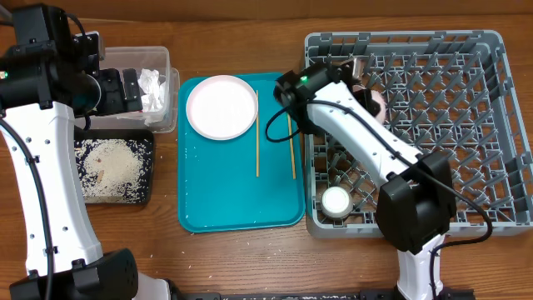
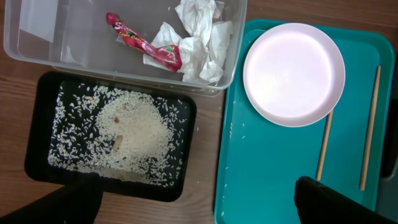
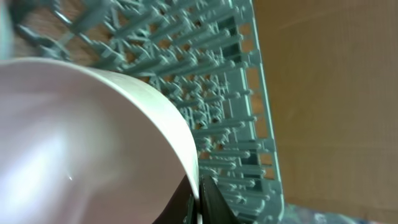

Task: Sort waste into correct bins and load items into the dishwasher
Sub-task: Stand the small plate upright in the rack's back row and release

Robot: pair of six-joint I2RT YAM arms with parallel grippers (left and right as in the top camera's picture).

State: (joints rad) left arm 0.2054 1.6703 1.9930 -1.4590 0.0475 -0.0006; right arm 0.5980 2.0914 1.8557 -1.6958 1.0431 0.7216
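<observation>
Right gripper (image 3: 198,200) is clenched on the rim of a smooth, pale pinkish round dish (image 3: 81,143) over the grey plastic lattice rack (image 1: 450,100); left gripper (image 2: 199,198) is spread wide and empty near the clear plastic bin with the crumpled tissue; 2 thin wooden chopsticks (image 2: 324,146) lie on the teal tray (image 2: 261,174)

Left arm (image 1: 42,167) bent inward, jaws spread wide; right arm (image 1: 366,142) outstretched, jaws pinched together.

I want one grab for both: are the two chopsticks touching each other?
Apart. Overhead view shows bare teal tray between the chopsticks along their length.
</observation>
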